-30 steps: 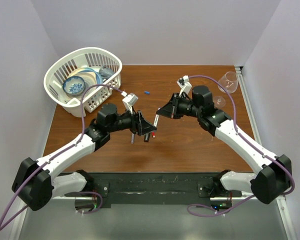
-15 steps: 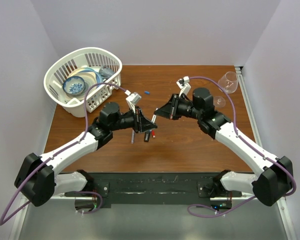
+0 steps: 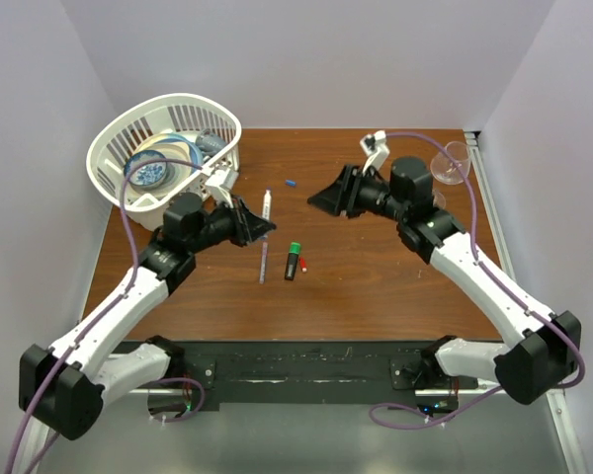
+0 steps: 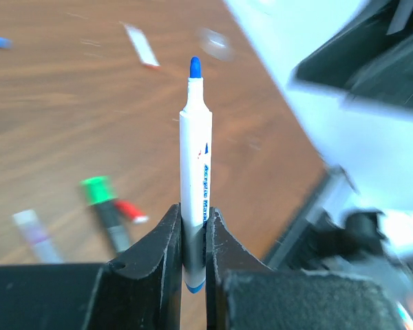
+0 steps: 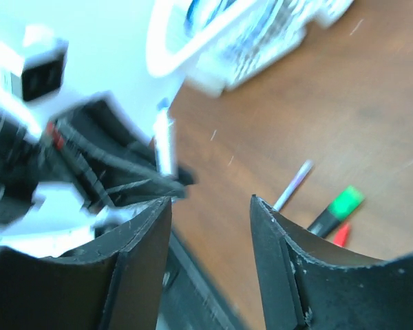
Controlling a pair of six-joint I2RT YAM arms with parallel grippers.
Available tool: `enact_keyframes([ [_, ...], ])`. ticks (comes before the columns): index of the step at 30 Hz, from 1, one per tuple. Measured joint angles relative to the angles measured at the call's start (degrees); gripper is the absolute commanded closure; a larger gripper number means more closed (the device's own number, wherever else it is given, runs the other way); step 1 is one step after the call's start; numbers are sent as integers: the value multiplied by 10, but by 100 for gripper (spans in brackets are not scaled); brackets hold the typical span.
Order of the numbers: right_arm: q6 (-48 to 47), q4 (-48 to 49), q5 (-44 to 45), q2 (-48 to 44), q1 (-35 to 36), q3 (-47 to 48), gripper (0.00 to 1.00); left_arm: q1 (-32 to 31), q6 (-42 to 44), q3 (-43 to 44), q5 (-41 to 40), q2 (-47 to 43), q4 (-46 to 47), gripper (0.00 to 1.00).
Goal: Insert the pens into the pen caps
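My left gripper is shut on a white pen with a bare blue tip, held near its back end and pointing away from the wrist. From above, this pen sticks out of the left gripper over the table's middle. My right gripper hangs open and empty a short way to the right, and its jaws face the left gripper. On the wood lie a black marker with a green end, a red cap, a thin purple pen and a blue cap.
A white basket holding dishes stands at the back left, close behind the left arm. A clear wine glass stands at the back right beside the right arm. White walls close in three sides.
The left gripper closed on the white pen and drew back left with it. The right gripper let go, opened and rose a little.
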Motion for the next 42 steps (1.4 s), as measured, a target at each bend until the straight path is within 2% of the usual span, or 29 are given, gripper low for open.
enact_keyframes([
  [4,-14,13,23,71,-34,70,45,20,47,10,-61,-43,-84,100],
  [9,-40,29,58,229,-47,167,44,19,96,10,-114,-95,-156,100],
  [16,-54,32,78,441,-47,294,42,19,150,-30,-160,-172,-168,100],
  [22,-54,37,97,573,-47,393,42,19,167,-49,-172,-198,-173,100],
  [34,-47,41,108,765,-47,595,43,19,175,-49,-177,-206,-172,100],
  [42,-31,38,62,804,-47,620,44,19,179,-49,-184,-207,-172,100],
])
